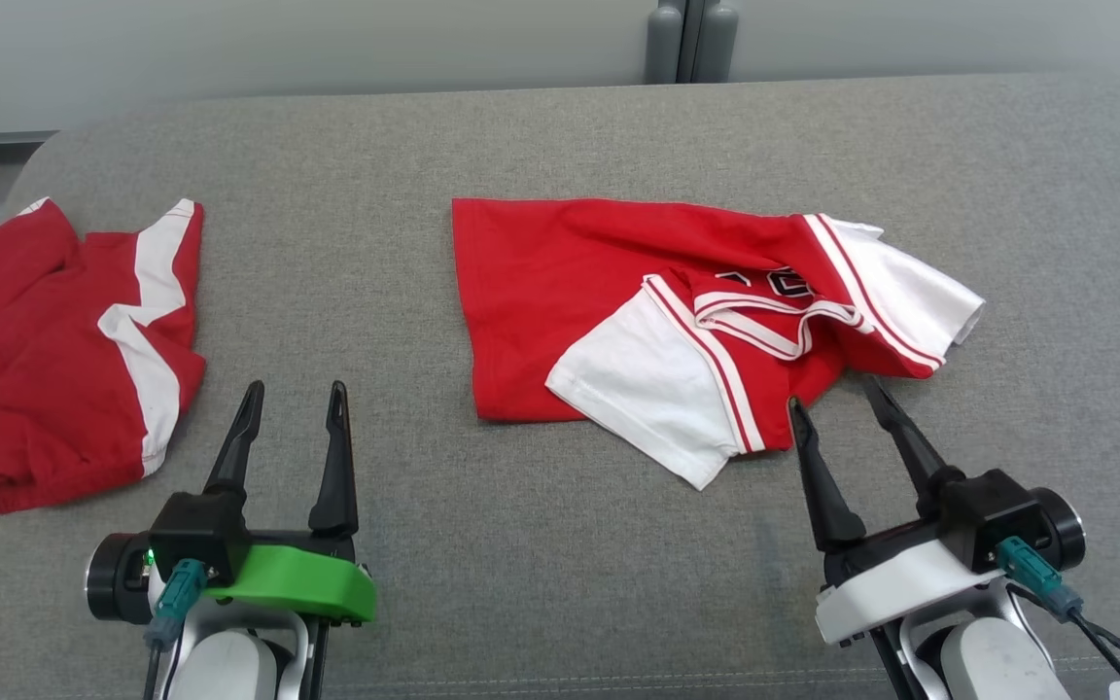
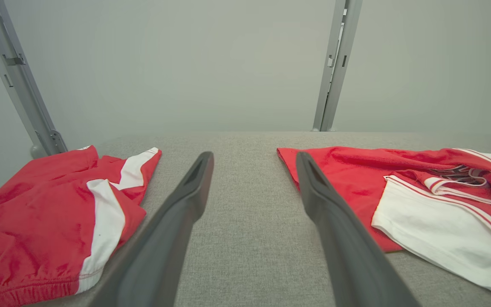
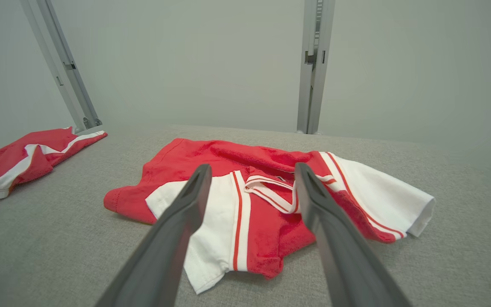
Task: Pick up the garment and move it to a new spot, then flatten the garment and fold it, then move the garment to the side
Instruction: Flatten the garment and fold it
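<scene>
1. Both grippers stand wide open and empty, your left gripper (image 1: 295, 389) and your right gripper (image 1: 833, 392)
2. The crumpled shirt (image 1: 560, 282) lies mid-way across the grey pad (image 1: 560, 583), its long axis running left to right
3. Its near edge sits just ahead of your right gripper, so that arm is nearer; the left gripper points between the shirt and the shorts (image 1: 25, 360)

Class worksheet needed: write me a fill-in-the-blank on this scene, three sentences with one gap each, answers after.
The jersey has ____ sleeves.
The left pincer and the right pincer both stand ____.
In the head view, the shorts lie to the jersey's ____.
Missing words: white; open; left.
</scene>
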Available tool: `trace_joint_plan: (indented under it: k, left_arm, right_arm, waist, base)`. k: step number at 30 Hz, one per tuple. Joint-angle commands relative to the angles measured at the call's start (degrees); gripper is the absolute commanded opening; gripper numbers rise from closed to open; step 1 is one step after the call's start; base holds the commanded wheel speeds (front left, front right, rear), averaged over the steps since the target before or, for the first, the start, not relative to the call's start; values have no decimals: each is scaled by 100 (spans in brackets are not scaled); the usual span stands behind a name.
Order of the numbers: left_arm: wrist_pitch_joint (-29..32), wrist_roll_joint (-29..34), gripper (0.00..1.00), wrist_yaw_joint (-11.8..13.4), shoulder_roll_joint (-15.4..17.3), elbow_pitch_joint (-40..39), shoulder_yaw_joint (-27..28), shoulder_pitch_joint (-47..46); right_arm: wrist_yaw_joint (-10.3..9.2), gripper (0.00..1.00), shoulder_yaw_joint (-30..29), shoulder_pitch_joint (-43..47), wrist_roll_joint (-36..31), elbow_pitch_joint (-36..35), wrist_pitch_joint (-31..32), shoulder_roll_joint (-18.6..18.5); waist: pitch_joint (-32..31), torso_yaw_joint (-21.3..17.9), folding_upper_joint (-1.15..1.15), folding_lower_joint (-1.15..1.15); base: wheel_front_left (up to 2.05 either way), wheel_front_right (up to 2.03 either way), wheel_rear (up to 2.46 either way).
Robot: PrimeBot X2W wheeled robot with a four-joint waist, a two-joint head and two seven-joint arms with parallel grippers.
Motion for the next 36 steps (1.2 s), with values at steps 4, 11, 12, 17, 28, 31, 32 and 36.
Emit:
trace_joint_plan:
  k: [4, 11, 12, 17, 28, 31, 32, 36]
  left_arm:
    - [-16, -25, 100, 15, 50, 78, 13, 114]
    - [-16, -40, 100, 17, 24, 114, -34, 134]
    - [-16, -45, 100, 11, 17, 111, -46, 114]
    - [-16, -47, 100, -2, -11, 72, -94, 7]
    - [-16, -157, 100, -22, -114, 62, -288, -226]
    - [-16, -181, 100, -4, -137, 35, -324, -268]
    - [-16, -183, 100, 1, -139, 32, -336, -294]
    - [-16, -216, 100, 11, -157, 20, -372, -375]
  right_arm:
    - [-2, 100, 97, 211, 78, -62, 71, 2]
    - [-2, 100, 218, 227, 202, -85, 175, 7]
    - [-2, 100, 279, 177, 141, -54, 216, 8]
    - [-3, 100, 671, -108, -72, 241, 449, -152]
    - [-2, 100, 2135, -1304, -279, 1802, 945, -1023]
    - [-2, 100, 2369, -1604, -321, 2230, 1019, -1138]
    - [-2, 100, 2430, -1700, -341, 2365, 1043, -1171]
    - [-3, 100, 2640, -2004, -395, 2869, 1172, -1212]
  waist:
    - [-108, 18, 0, 0]
    - [-161, 76, 0, 0]
    - [-151, 94, 0, 0]
    - [-51, 185, 0, 0]
    - [346, 526, 0, 0]
    - [469, 583, 0, 0]
    - [510, 601, 0, 0]
    - [626, 654, 0, 0]
  base:
    - [0, 0, 0]
    - [0, 0, 0]
    - [0, 0, 0]
    - [0, 0, 0]
    - [0, 0, 0]
    - [0, 0, 0]
    - [0, 0, 0]
    - [0, 0, 0]
